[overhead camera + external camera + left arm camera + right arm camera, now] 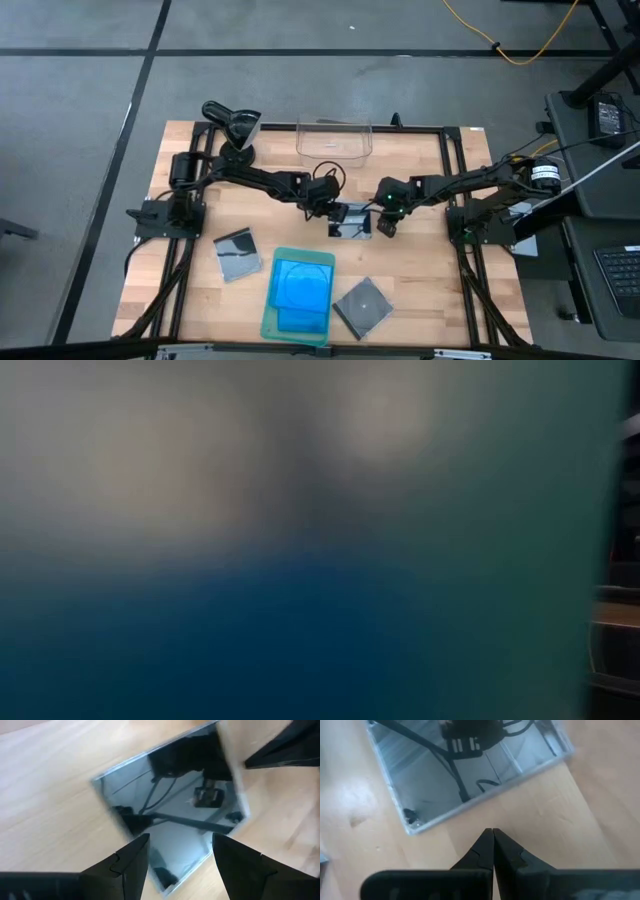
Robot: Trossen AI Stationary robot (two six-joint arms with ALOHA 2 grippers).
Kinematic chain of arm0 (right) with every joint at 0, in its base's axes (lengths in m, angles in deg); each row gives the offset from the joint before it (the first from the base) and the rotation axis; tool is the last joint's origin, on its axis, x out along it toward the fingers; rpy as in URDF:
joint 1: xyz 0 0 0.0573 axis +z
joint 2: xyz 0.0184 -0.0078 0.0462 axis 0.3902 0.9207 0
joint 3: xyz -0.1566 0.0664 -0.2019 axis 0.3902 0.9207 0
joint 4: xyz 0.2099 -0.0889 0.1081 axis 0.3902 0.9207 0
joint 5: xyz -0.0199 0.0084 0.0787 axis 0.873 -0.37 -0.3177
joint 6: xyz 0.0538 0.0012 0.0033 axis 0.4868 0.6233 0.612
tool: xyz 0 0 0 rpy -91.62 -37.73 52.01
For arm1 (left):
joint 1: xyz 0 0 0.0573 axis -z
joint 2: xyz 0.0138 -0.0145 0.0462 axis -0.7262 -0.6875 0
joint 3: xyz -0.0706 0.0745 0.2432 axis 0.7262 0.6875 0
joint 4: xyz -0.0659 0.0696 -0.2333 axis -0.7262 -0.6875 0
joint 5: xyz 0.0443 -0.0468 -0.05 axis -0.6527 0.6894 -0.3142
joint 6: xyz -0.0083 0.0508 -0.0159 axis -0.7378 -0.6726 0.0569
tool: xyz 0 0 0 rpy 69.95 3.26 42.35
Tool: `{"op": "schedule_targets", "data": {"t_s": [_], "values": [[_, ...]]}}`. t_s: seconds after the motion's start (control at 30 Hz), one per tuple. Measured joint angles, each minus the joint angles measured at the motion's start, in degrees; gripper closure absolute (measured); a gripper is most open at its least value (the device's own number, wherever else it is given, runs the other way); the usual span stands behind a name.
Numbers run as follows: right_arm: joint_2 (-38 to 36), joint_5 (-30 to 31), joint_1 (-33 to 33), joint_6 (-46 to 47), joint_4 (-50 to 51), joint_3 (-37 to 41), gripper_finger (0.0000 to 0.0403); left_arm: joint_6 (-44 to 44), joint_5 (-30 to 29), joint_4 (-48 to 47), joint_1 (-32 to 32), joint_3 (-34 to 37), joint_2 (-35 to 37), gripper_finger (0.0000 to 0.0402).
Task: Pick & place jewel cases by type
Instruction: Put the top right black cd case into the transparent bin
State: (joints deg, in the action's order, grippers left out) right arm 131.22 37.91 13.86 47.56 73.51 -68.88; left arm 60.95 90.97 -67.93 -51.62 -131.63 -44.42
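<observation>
Low view is a blur of teal and blue; nothing identifiable there

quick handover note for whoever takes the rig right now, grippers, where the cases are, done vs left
Left gripper: open, poised over the dark jewel case at table centre, not gripping it.
Right gripper: shut, empty, beside that same case, on bare wood.
Other dark cases: one on the left of the table, one right of the green tray.
Blue jewel cases: stacked on the green tray; the count is unclear from above.
Clear bin: at the far edge, looks empty.
Done: blue sorted onto the tray. Left: all three dark cases, probably for the bin.
</observation>
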Motion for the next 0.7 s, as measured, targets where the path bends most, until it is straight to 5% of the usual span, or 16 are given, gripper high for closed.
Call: {"op": "schedule_targets", "data": {"t_s": [0.27, 0.7], "values": [[0.0, -0.4, 0.0, 0.2, -2.4, 0.0, 0.0398, 0.2, -2.0, -8.9, 0.7, 0.1, 0.3, 0.0194], [0.0, -0.3, 0.0, -1.1, -2.7, 0.0, 0.0398, 1.1, -3.9, -6.5, 0.8, 0.1, -0.1, 0.0194]]}}
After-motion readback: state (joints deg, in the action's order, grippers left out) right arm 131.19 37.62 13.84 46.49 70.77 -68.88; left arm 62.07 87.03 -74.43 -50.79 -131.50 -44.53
